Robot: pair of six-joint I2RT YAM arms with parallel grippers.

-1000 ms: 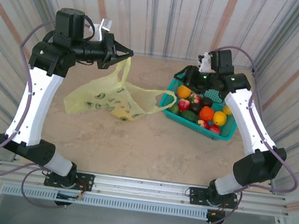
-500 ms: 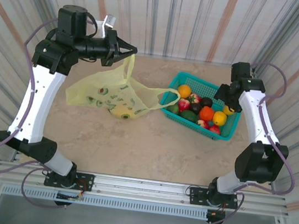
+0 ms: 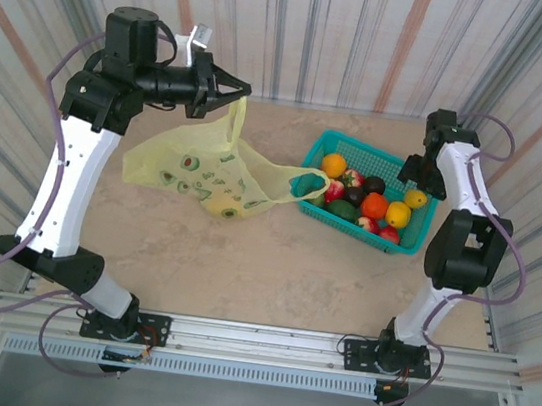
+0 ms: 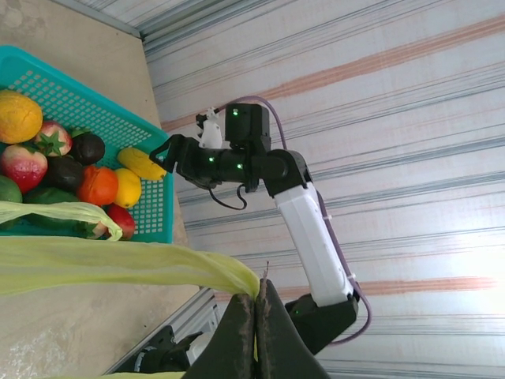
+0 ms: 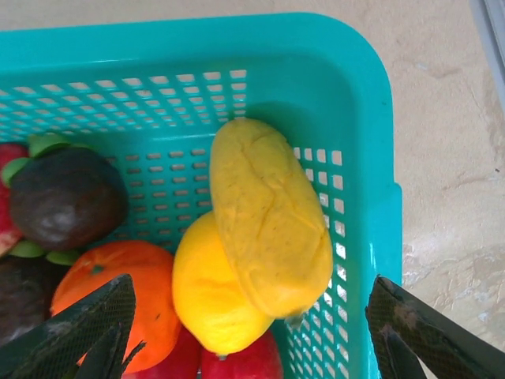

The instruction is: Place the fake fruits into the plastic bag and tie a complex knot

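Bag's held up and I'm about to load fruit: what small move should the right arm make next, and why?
Probably lower the right end effector straight down onto the long yellow fruit. Its jaws stand open over that fruit in the basket corner, while the left end effector is shut on the bag handle.

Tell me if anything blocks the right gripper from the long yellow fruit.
Nothing visible does. The right gripper, fingers open, hovers over the long yellow fruit, which lies uncovered on a lemon against the wall of the teal basket.
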